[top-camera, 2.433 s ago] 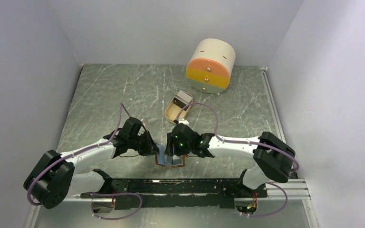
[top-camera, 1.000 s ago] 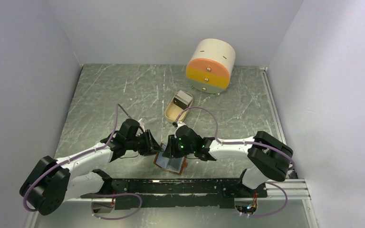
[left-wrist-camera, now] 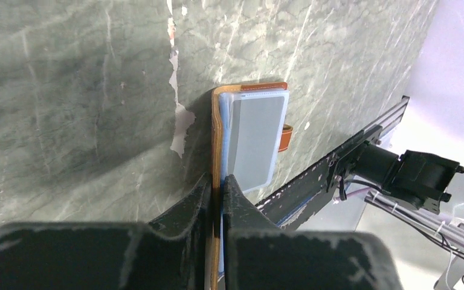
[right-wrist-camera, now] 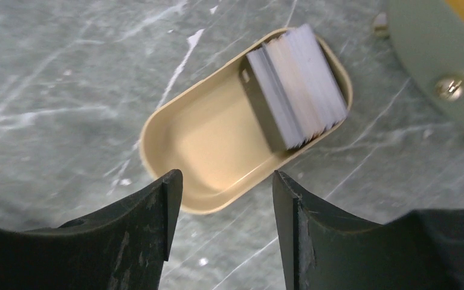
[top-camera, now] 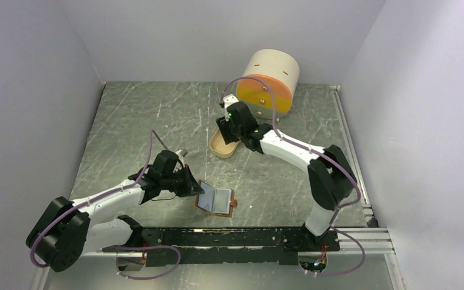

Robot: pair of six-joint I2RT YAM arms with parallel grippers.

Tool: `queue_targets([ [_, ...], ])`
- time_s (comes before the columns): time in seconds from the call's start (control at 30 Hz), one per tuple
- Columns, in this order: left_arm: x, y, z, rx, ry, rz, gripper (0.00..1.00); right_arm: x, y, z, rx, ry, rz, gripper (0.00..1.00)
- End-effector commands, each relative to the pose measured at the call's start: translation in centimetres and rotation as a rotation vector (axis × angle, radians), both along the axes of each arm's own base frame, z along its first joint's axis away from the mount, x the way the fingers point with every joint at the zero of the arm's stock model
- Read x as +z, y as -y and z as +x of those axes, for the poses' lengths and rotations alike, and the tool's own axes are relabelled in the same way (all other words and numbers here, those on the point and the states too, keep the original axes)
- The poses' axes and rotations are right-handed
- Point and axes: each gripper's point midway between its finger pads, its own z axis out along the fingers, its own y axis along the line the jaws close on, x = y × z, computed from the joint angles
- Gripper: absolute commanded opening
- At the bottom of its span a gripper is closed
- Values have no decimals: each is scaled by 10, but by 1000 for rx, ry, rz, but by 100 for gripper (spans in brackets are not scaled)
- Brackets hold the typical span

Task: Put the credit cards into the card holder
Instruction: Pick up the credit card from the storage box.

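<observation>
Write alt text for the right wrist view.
Open black right gripper hovers over a beige oval tray holding a stack of glossy silvery-grey credit cards at its far end, on a green marbled table.

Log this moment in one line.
left gripper shut on card holder; right gripper open over beige tray; credit cards stacked in tray

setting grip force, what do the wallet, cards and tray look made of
The wallet: likely leather, tan matte cover; clear glossy plastic pockets. The cards: probably plastic, thin, grey, stacked edges. The tray: smooth beige, plastic or coated metal, unclear.
</observation>
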Motion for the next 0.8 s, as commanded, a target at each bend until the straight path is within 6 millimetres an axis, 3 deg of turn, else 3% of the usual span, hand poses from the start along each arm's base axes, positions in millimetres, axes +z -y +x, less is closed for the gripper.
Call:
queue_targets([
  [0.0, 6, -7, 12, 75, 29, 17, 9, -14, 13, 28, 55, 41, -235, 63],
  [0.17, 3, -11, 11, 98, 8, 2, 9, -36, 11, 48, 85, 50, -361, 64],
  [0.37, 1, -17, 11, 115, 2, -28, 9, -57, 23, 64, 62, 71, -517, 64],
  [0.77, 3, -16, 9, 99, -5, -44, 9, -60, 23, 76, 19, 142, -625, 65],
])
